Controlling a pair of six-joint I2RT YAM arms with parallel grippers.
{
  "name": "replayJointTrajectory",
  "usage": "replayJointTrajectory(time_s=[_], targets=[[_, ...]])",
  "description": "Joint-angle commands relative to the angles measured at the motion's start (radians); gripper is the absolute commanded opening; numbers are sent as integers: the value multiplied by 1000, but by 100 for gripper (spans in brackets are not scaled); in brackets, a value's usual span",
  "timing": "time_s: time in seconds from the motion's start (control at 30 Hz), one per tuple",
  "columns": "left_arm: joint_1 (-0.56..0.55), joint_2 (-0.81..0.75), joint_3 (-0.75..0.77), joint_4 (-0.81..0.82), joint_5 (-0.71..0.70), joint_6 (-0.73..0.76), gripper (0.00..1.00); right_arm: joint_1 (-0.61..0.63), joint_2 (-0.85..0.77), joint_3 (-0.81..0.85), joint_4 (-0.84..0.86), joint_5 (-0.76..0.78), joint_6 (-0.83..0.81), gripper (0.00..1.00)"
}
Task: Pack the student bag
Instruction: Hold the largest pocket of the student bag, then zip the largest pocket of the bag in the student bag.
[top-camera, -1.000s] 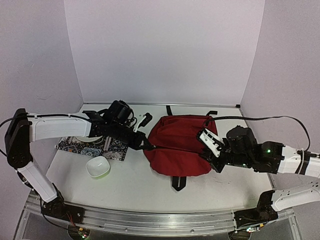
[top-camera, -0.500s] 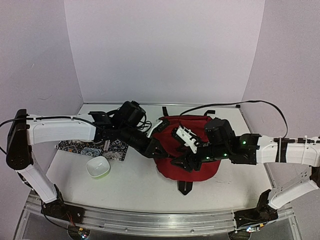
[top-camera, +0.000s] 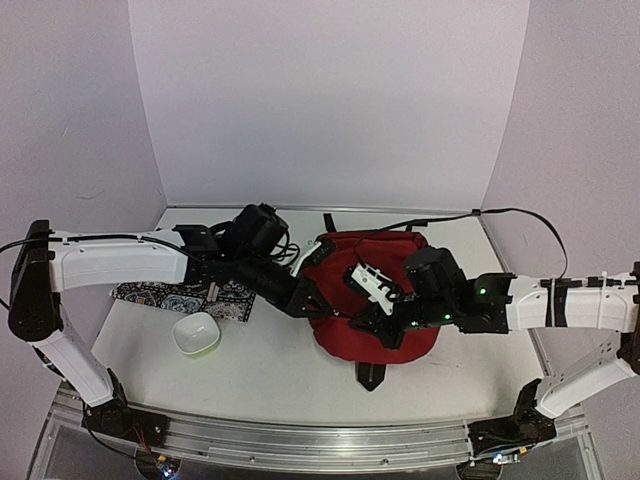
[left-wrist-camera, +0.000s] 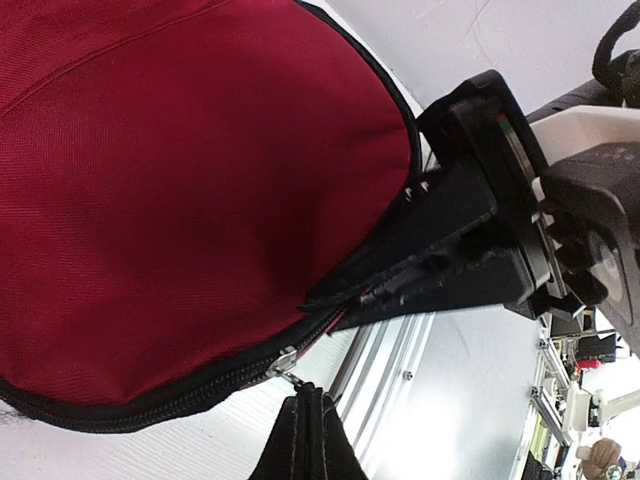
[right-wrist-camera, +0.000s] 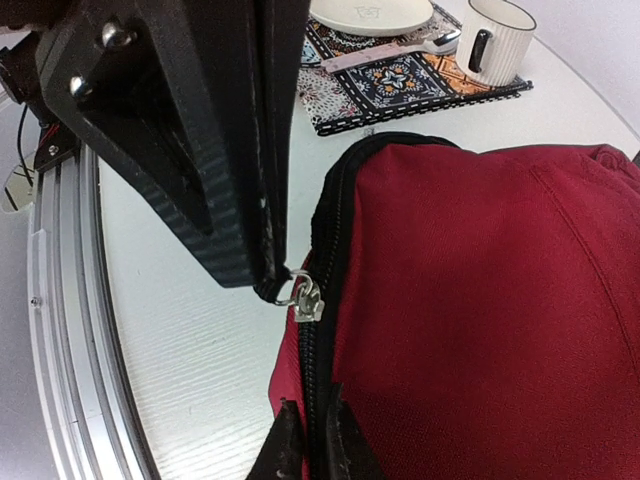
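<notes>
The student bag (top-camera: 385, 275) is a dark red backpack lying in the middle of the table, with a black zipper along its left edge. My left gripper (top-camera: 318, 300) is shut on the metal zipper pull (left-wrist-camera: 283, 362), its fingertips (left-wrist-camera: 305, 400) pinched together just below the slider. Close beside it at the bag's near left edge, my right gripper (top-camera: 365, 322) is shut on the zipper seam (right-wrist-camera: 318, 390), one finger on each side of the black tape. The slider (right-wrist-camera: 306, 297) hangs a short way ahead of the right fingers. The bag's inside is hidden.
A patterned placemat (top-camera: 185, 295) lies at the left, carrying a white plate (right-wrist-camera: 370, 12) and a ribbed white mug (right-wrist-camera: 495, 40). A white bowl with a green rim (top-camera: 196, 333) sits nearer the front. A black strap (top-camera: 370, 375) sticks out of the bag's near side. The aluminium rail (top-camera: 300, 440) runs along the front edge.
My right arm swung left from the bag's right side to its near left edge, opened, then shut on the zipper seam. My left gripper shifted right with the pull, and the bag bunched up.
</notes>
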Motion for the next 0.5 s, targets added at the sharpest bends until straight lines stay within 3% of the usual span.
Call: replayJointTrajectory(time_s=[0.0, 0.47], targets=[[-2, -63, 0, 56, -27, 4, 0, 3, -64, -5, -90, 20, -5, 0], [193, -95, -154, -94, -350, 33, 0, 1, -381, -114, -229, 269, -25, 0]])
